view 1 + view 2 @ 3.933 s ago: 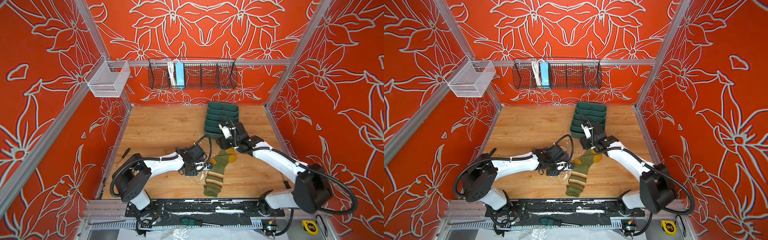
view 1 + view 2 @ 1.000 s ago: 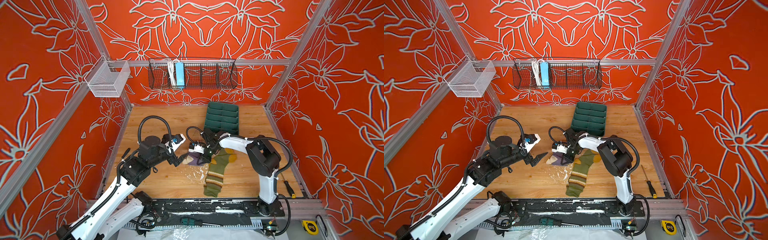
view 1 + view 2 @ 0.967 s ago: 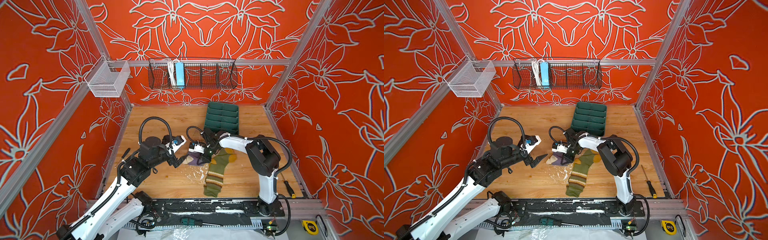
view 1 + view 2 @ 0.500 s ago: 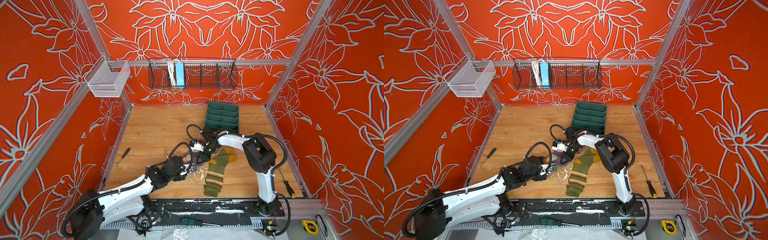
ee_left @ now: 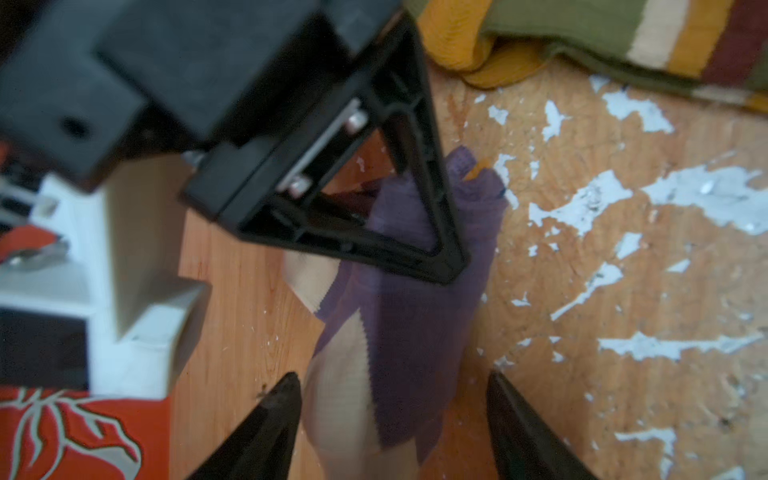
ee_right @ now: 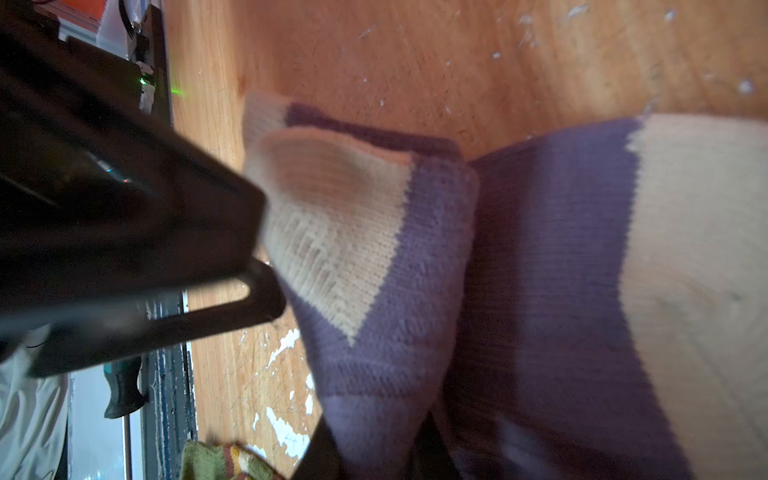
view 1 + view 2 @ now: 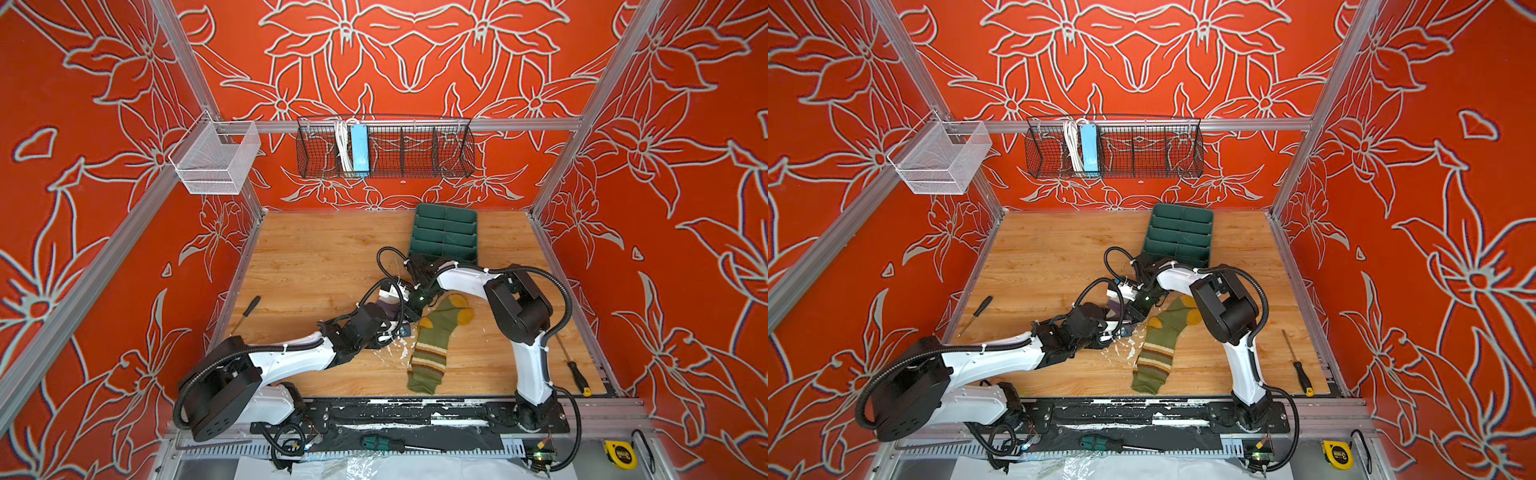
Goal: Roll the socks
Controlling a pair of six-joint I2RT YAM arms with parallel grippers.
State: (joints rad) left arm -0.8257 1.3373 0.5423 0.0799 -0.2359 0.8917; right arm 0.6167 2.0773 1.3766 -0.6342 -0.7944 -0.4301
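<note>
Purple sock (image 7: 389, 308) mid-frame in a top view, left of green sock (image 7: 432, 345). R gripper (image 7: 412, 309) clamped on one end; L gripper (image 5: 392, 419) jaws apart, straddling free end, sock axis along its reach.

purple sock (image 7: 387, 308): mostly hidden | olive sock (image 5: 569, 27): mostly visible

The purple sock (image 6: 540, 270) is purple ribbed knit with cream toe and heel. The olive sock (image 7: 434, 332) is olive green with mustard toe and heel and brown, cream and mustard stripes. The table (image 7: 316, 257) is light wood grain, flecked white. The walls (image 7: 415, 62) are orange-red with pale flower outlines.
</note>
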